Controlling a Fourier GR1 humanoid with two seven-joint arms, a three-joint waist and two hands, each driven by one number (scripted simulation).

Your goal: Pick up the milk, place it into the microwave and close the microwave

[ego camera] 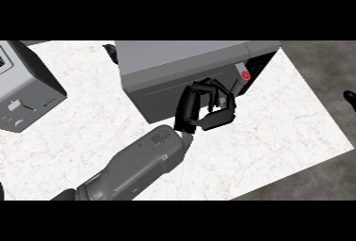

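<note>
**Left robot hand at the microwave's front, milk not in view**

The left robot hand (208,110) is set against the dark front of the microwave (181,56). Its grey forearm (139,164) runs back toward the lower left. The black hand overlaps the dark front panel so closely that I cannot tell whether it is open, closed or gripping anything.

Just beyond this hand and a little to its right is the black control panel on the microwave's front. None of the milk (245,74) can be seen; the small red patch with a white mark is part of the microwave's front. The mark is too small to read.

Well to the left of the hand stands a grey toaster (24,89), cut off by the picture's edge. Its front carries small marks and a lever, but none of the marks are legible. Beyond the hand, at the microwave's far left corner, a small dark object (109,48) peeks out, mostly hidden.

The white marbled bench (278,136) spreads to the right of the hand.

Far to the right, only a black sliver of the right robot hand (351,100) enters at the picture's edge. Too little of it shows to tell its state.
</note>
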